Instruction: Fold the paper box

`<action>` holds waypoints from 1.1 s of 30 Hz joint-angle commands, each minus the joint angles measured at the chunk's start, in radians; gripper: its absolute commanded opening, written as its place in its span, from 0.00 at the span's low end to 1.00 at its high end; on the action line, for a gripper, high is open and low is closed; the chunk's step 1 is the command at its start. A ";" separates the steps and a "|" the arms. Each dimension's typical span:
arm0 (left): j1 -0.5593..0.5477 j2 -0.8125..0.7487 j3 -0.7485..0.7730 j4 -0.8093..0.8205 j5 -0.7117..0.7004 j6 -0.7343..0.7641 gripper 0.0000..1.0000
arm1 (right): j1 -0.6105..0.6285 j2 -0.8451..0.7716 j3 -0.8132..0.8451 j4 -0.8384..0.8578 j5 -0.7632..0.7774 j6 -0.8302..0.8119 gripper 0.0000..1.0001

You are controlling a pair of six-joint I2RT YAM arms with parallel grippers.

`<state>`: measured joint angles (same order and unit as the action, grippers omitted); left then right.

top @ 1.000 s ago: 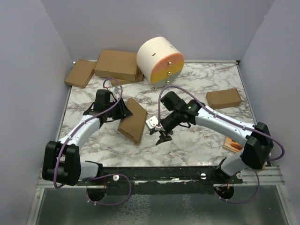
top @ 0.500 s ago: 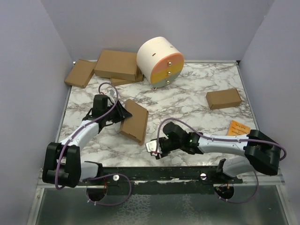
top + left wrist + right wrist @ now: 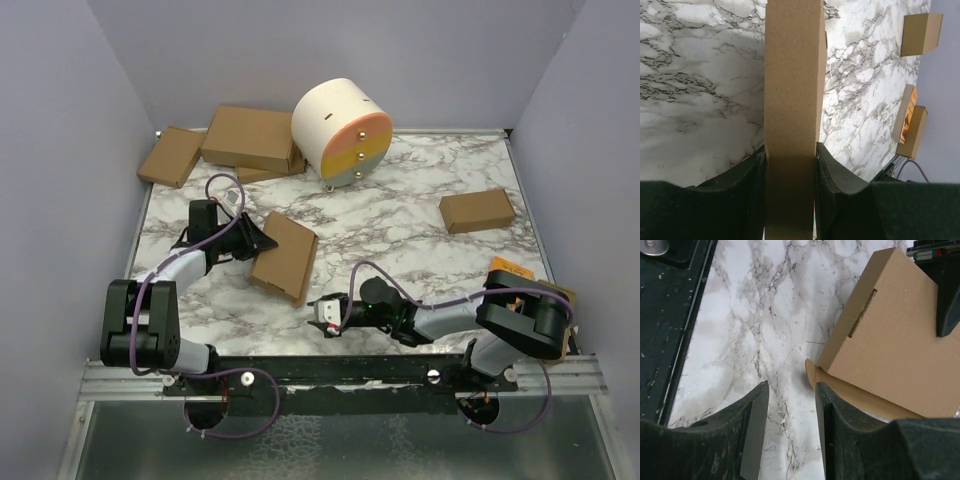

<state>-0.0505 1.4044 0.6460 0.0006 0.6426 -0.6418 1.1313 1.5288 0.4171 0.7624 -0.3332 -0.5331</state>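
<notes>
Marble counter (image 3: 420,215) bears the paper box (image 3: 284,257), probably light yet stiff, pinched at its left edge by left tool (image 3: 252,240); right tool (image 3: 791,405) stands part-open, empty.

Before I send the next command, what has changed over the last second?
The right gripper moved a little left and toward the front edge and dropped low; it is open and empty. The left arm's elbow drew back while the left gripper kept its clamp on the cardboard box, which stayed about where it was. The white drum, the cartons at the back and the small carton on the right have not moved.
</notes>
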 commanded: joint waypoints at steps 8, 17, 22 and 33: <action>0.038 0.117 -0.002 -0.180 -0.004 0.117 0.00 | -0.008 0.199 0.104 0.177 0.027 -0.002 0.40; 0.049 0.140 0.005 -0.177 0.016 0.120 0.00 | -0.015 0.210 0.126 0.157 0.083 0.059 0.31; 0.049 0.142 -0.007 -0.162 0.020 0.096 0.00 | -0.062 0.140 -0.001 0.212 0.035 -0.054 0.30; 0.049 0.133 -0.079 -0.047 0.019 -0.039 0.00 | -0.065 0.108 -0.098 0.264 -0.049 -0.118 0.32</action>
<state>0.0055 1.4979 0.6163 0.1009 0.7639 -0.6765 1.0649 1.6268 0.3161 0.9619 -0.3428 -0.6098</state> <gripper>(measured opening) 0.355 0.310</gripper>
